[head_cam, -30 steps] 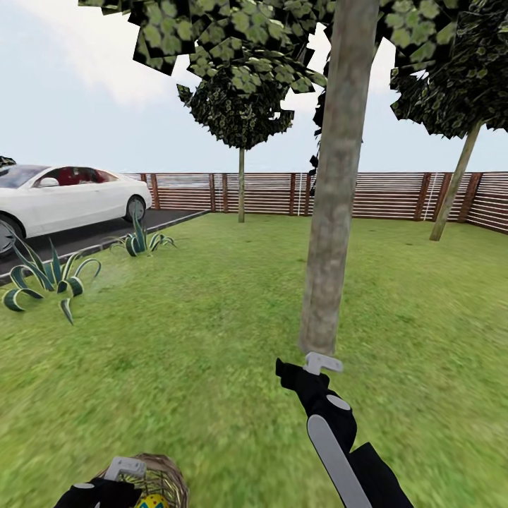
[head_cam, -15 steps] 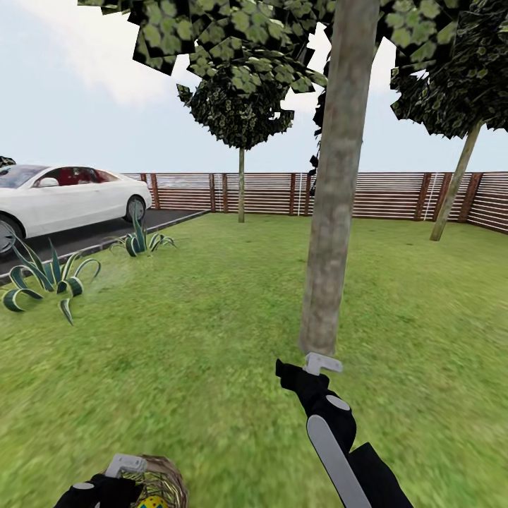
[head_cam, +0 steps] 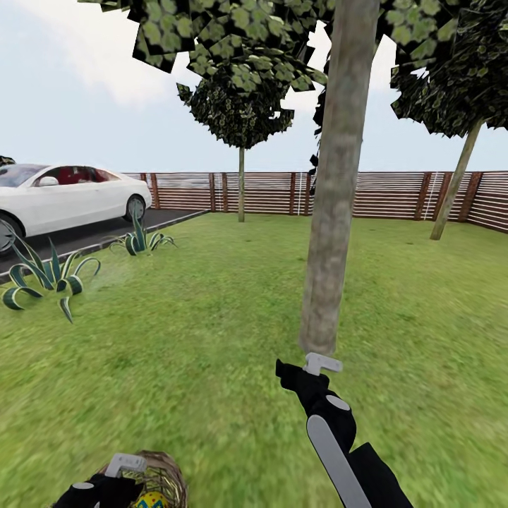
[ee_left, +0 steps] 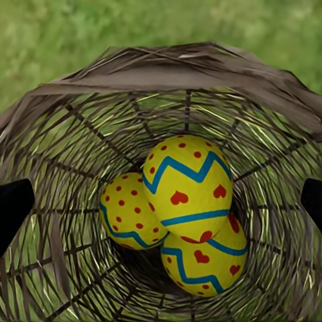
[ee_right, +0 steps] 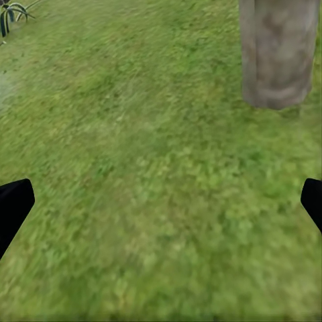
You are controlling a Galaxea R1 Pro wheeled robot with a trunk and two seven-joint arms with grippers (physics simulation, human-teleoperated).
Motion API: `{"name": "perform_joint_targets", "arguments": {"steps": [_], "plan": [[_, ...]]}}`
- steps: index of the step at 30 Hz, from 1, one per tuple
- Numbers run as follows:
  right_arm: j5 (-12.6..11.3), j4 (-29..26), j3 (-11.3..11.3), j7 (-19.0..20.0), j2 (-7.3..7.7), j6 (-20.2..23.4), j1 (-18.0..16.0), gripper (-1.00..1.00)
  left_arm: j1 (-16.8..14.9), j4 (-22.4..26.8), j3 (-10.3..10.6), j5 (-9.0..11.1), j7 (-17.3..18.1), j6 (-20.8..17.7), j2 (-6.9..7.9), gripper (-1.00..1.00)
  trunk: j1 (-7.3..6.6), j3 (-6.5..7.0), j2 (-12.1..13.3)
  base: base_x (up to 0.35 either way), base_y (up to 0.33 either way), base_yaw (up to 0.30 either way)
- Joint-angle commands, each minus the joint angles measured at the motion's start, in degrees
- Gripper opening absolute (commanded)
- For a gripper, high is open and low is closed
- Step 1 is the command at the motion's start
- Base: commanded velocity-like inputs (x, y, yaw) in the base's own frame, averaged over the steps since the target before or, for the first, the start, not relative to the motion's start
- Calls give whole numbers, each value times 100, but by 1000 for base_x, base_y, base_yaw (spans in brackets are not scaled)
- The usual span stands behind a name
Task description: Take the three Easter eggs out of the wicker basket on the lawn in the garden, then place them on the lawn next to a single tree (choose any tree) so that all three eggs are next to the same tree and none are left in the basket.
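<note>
Picking is just beginning: the left gripper [ee_left: 161,201] is hanging jaws open over the basket [ee_left: 168,74], near left on the lawn [head_cam: 212,317], all three eggs [ee_left: 188,178] inside. Next: descending onto the top egg. The right gripper [ee_right: 161,201] is waiting open-jawed near the tree [head_cam: 331,212].

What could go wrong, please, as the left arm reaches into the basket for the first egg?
1. The three Easter eggs lie stacked and touching; lifting the top egg may roll the others.
2. The left gripper has its fingers spread wide near the wicker basket wall, so they could snag the loose twigs and tip it.
3. The right gripper hangs open close to the tree; a careless swing may hit the trunk.
</note>
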State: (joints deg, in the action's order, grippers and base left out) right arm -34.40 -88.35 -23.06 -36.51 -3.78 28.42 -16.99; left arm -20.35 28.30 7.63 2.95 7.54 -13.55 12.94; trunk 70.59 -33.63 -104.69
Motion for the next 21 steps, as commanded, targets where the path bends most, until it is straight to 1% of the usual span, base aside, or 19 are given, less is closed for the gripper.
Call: {"name": "perform_joint_targets", "arguments": {"steps": [1,21], "plan": [[-41,-7,-6,-49,0,14,-6,100,-3,11,25,30,1,-33,6,100,22,-25,-45,0,0,0],[-42,-7,-14,-49,0,12,-6,100,-3,-8,28,31,0,-34,6,100,461,-384,-847,0,0,0]]}}
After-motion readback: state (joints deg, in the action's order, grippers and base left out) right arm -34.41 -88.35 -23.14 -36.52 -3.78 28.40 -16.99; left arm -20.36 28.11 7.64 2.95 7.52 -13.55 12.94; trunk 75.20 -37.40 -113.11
